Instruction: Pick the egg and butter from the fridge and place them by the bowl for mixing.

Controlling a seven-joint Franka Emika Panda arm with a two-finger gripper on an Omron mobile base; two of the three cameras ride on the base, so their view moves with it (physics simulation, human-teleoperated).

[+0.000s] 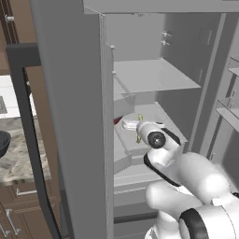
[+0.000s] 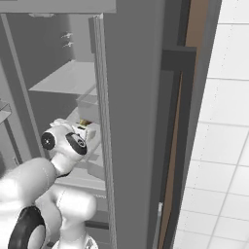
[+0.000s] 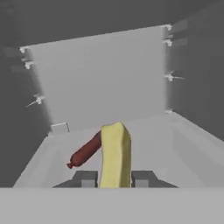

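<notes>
Fingers: the two dark fingers (image 3: 85, 179) stand one on each side of the butter (image 3: 115, 154) and press against its lower end, grasping it.
Gripper: the gripper (image 3: 114, 179) reaches into the fridge (image 1: 70, 116) over its middle shelf (image 1: 154, 122); in the left base view it sits at the end of the white arm with the yellow stick showing above and below it.
Butter: a slender yellow stick, standing up from between the fingers and leaning slightly away in the hand view; in the right base view it is a small yellow spot at the gripper (image 2: 85, 124).
Dark red item: an oblong dark red item (image 3: 85, 151) lies on the shelf just behind and beside the butter, slanting to the left of the hand view; whether the two touch I cannot tell.
Fridge: tall and grey, doors swung open, pale shelves inside, another shelf (image 1: 156, 74) above the one being worked on, small pegs on the side walls.
Bowl: a dark round bowl (image 1: 3, 142) sits on the speckled desk (image 1: 16, 161) at the left edge of the left base view, well apart from the fridge interior.
Surroundings: brown wooden cabinets (image 1: 18, 210) below the desk; a white tiled wall (image 2: 223, 146) to the right of the fridge in the right base view.
</notes>
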